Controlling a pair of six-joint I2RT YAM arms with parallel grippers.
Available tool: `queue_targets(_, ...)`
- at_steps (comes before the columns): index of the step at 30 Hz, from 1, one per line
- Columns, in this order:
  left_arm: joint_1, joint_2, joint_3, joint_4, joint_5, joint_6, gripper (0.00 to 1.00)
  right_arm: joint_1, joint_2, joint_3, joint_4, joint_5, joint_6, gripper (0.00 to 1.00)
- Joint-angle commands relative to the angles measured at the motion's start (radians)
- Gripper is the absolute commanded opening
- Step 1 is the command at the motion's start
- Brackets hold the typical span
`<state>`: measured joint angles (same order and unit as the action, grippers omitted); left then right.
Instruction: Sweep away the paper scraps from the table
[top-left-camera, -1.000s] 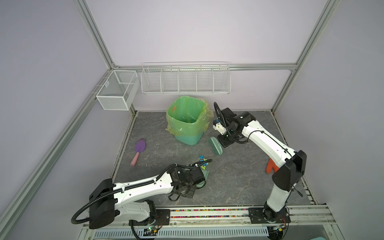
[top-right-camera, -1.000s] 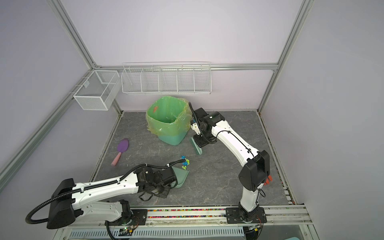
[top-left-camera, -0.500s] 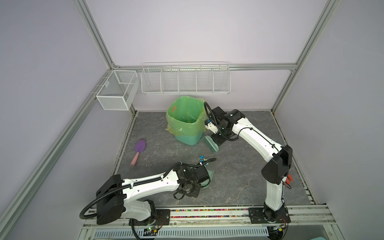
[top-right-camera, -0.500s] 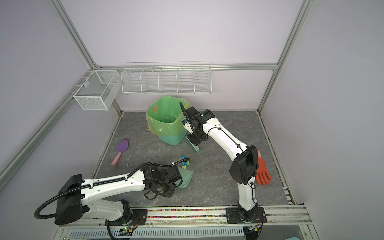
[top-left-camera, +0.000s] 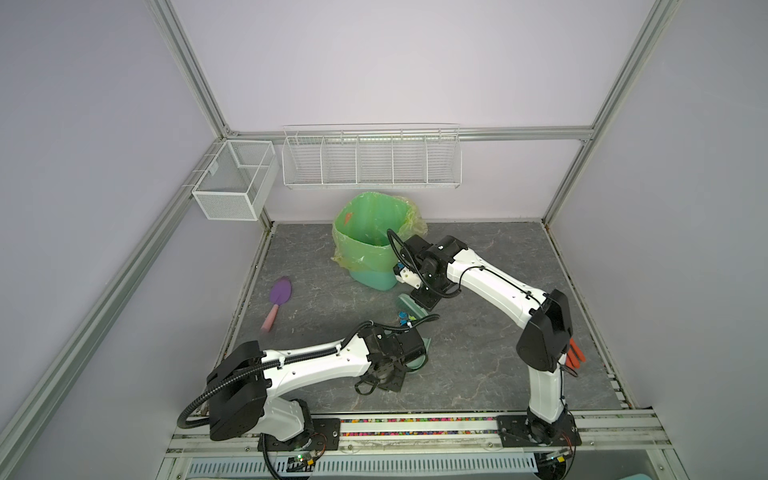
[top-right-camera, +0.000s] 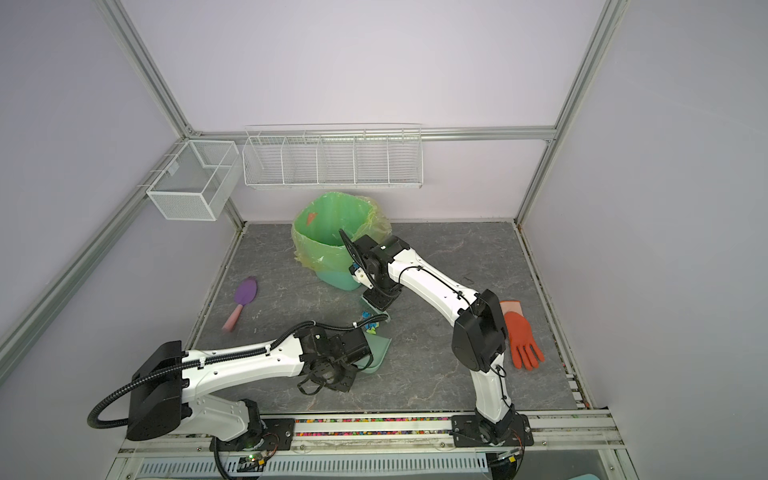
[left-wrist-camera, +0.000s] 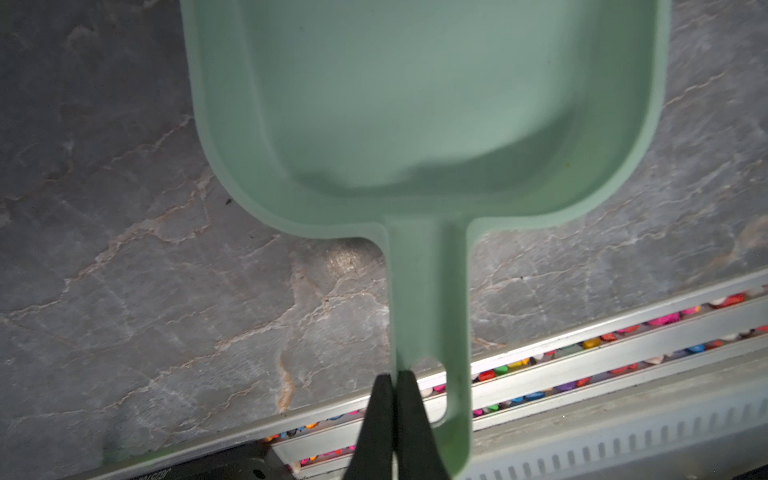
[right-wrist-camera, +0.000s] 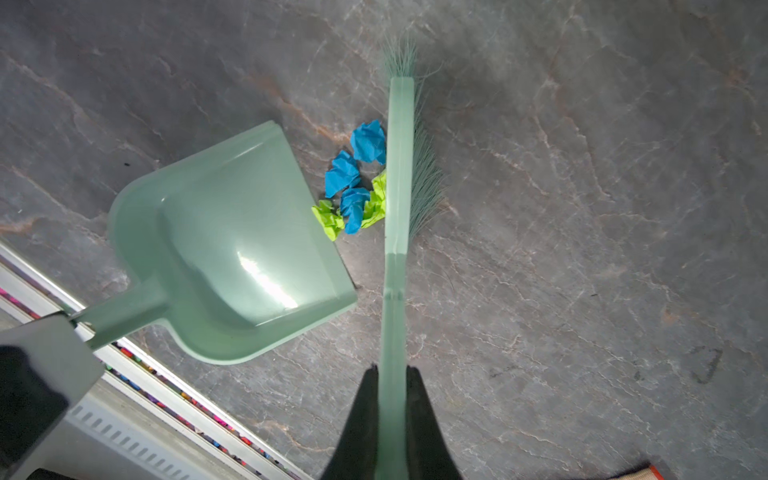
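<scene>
The left gripper (left-wrist-camera: 395, 377) is closed tight on the handle of the pale green plastic dustpan (left-wrist-camera: 415, 104). The right gripper (right-wrist-camera: 392, 372) clamps the matching green bristle brush (right-wrist-camera: 400, 158). Crumpled blue and lime paper scraps (right-wrist-camera: 353, 183) lie on the grey marbled table (right-wrist-camera: 582, 249) at the dustpan's lip, against the brush.

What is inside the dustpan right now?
Nothing: the dustpan is bare inside. The paper scraps lie on the table between its lip and the brush. The right wrist view shows its whole tray uncovered.
</scene>
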<state>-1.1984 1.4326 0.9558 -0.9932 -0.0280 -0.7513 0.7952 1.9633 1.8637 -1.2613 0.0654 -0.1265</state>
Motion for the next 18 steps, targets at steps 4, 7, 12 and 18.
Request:
queue_targets(4,0.014,0.02,0.024,-0.019,-0.021,0.011,0.0,0.034,-0.165,-0.133,0.018,-0.148,0.04,0.07)
queue_targets(7,0.016,0.015,0.021,-0.022,-0.024,0.015,0.0,0.037,-0.247,-0.193,0.056,-0.207,0.066,0.07)
queue_targets(12,0.02,0.008,0.018,-0.025,-0.026,0.021,0.0,0.025,-0.316,-0.242,0.077,-0.168,0.114,0.07)
queue_targets(18,0.023,-0.004,0.017,-0.028,-0.029,0.016,0.0,-0.024,-0.314,-0.212,0.09,-0.113,0.166,0.07)
